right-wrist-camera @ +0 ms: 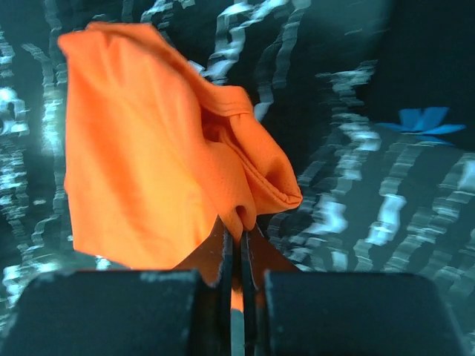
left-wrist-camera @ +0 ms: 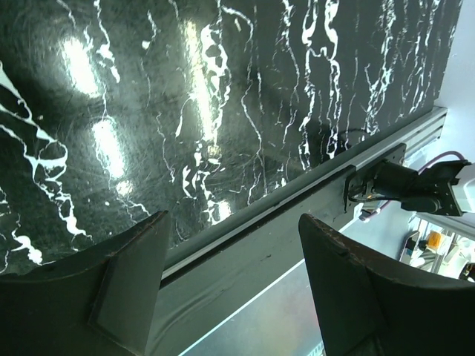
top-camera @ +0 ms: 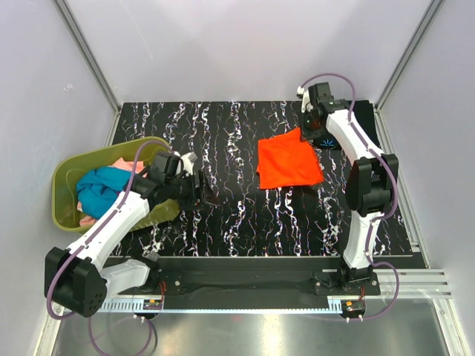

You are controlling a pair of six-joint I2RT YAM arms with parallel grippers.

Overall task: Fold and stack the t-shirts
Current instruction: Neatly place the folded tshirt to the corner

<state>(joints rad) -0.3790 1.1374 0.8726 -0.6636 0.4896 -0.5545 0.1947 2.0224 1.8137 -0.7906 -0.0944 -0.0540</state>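
A folded bright orange t-shirt (top-camera: 289, 159) lies on the black marbled table, right of centre. My right gripper (top-camera: 307, 130) is shut on its far right corner and lifts that edge; in the right wrist view the orange cloth (right-wrist-camera: 156, 156) is pinched between the closed fingers (right-wrist-camera: 236, 245). A black t-shirt with a light-blue mark (top-camera: 331, 138) lies just right of it, under the right arm; its blue mark shows in the right wrist view (right-wrist-camera: 423, 120). My left gripper (top-camera: 205, 191) is open and empty over the table's left part; its fingers (left-wrist-camera: 130, 285) frame the near table edge.
An olive-green basket (top-camera: 65, 215) stands at the left edge with teal (top-camera: 104, 189) and pink (top-camera: 128, 162) shirts bunched in it. White walls and metal posts enclose the table. A metal rail (top-camera: 245, 300) runs along the near edge.
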